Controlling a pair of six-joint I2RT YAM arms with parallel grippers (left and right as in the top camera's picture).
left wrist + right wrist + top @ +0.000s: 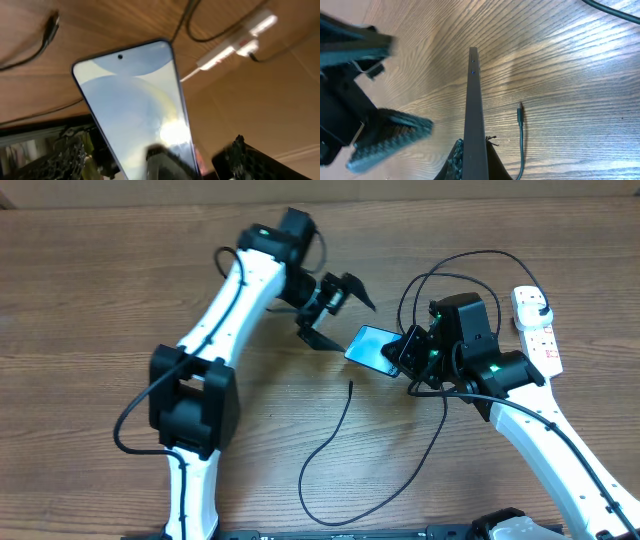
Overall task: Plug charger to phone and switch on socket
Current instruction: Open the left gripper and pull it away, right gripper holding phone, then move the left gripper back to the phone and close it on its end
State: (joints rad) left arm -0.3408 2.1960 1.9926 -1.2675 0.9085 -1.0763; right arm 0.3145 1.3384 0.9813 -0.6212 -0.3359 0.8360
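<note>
Overhead, I see the slim dark-edged phone with light blue screen [370,346] over the brown wooden table [120,260]; the right gripper [407,350] is clamped on its right end; the left gripper [350,323] stands spread wide just left of the phone, apart from it; the thin black charger cable [347,405] lies below the phone, connector free; the white rectangular power strip [537,330] lies well right of the phone. In the left wrist view, the screen fills the middle between the spread fingers [62,157]. In the right wrist view, the phone shows edge-on, pinched at the bottom.
</note>
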